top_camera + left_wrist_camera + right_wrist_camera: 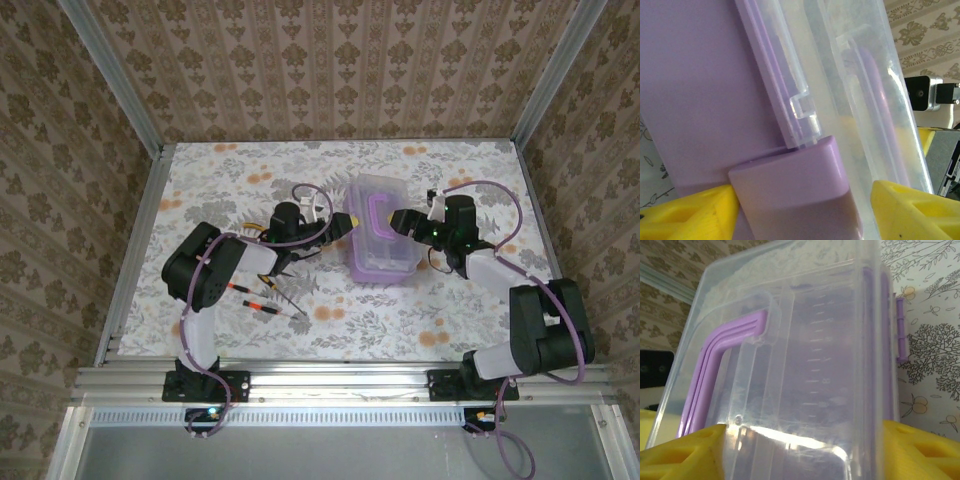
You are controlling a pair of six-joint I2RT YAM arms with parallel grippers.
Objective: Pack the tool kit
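The tool kit box [382,240] lies mid-table, a purple base under a clear lid with a purple handle [705,385]. My left gripper [345,226] is at its left side. In the left wrist view the yellow fingers [687,210] press the base on one side and the clear lid on the other, with the purple latch [795,190] between them. My right gripper [399,222] is open at the opposite side, its fingers [922,450] spread at the lid by the handle. Small black-orange screwdrivers [262,304] lie loose on the cloth by the left arm.
The floral tablecloth [250,170] runs to metal frame rails at the left [135,250], right and front edges. A thin dark tool [290,296] lies beside the screwdrivers. The left arm's black body [205,265] stands just above those tools.
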